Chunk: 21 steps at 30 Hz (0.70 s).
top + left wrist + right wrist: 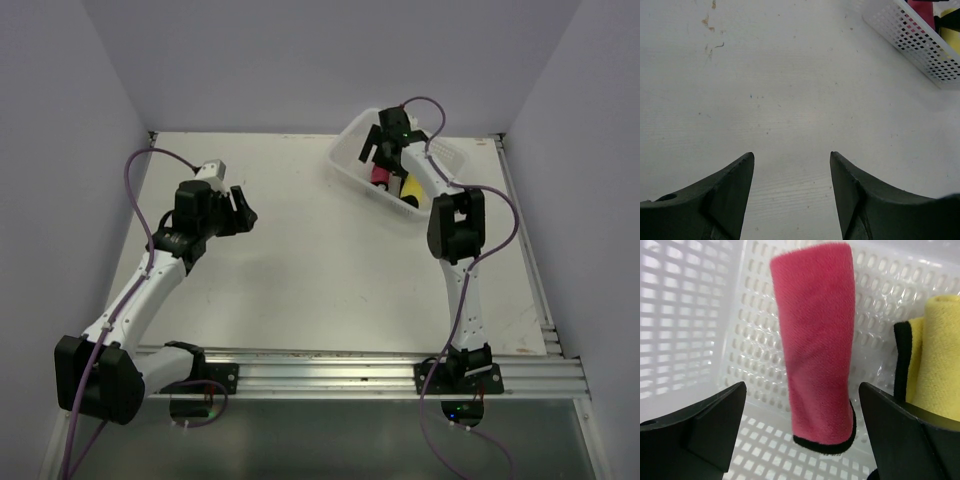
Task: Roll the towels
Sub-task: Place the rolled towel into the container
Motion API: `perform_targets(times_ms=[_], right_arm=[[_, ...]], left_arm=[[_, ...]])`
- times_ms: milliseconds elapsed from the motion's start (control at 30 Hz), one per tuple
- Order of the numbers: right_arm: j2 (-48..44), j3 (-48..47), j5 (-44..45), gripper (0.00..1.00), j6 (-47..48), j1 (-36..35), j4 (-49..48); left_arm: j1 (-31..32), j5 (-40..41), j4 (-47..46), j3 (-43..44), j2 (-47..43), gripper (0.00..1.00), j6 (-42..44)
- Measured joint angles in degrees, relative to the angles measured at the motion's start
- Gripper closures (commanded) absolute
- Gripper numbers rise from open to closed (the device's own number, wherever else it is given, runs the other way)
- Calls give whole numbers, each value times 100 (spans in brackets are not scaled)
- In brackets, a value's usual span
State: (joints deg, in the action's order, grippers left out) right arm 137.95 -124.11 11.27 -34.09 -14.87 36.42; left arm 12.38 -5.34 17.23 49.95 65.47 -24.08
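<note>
A rolled pink towel [815, 340] with a black edge lies in the white perforated basket [685, 315]. A rolled yellow towel [940, 360] with a black edge lies to its right. In the top view the pink towel [381, 177] and the yellow towel [410, 189] sit in the basket [350, 150] at the back right. My right gripper [802, 392] is open above the pink roll, its jaws either side of it and not touching; it hangs over the basket [385, 143]. My left gripper [791, 157] is open and empty over bare table at the left [240, 205].
The white table [320, 260] has walls on the left, back and right. A metal rail [360, 375] runs along the near edge. The basket's corner shows in the left wrist view [920, 35]. Small brown stains [707, 22] mark the table.
</note>
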Motion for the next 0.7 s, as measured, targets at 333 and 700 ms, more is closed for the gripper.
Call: perform_targets(times_ms=[333,700], right_arm=[[-988,125,-17,1,389,24,315],[-5112,3864,118,1,1991,-866,-1281]], left_arm=[[-39,116,7,0,-79,30,146],[-149,1005,-4,-2,-946,27,398]])
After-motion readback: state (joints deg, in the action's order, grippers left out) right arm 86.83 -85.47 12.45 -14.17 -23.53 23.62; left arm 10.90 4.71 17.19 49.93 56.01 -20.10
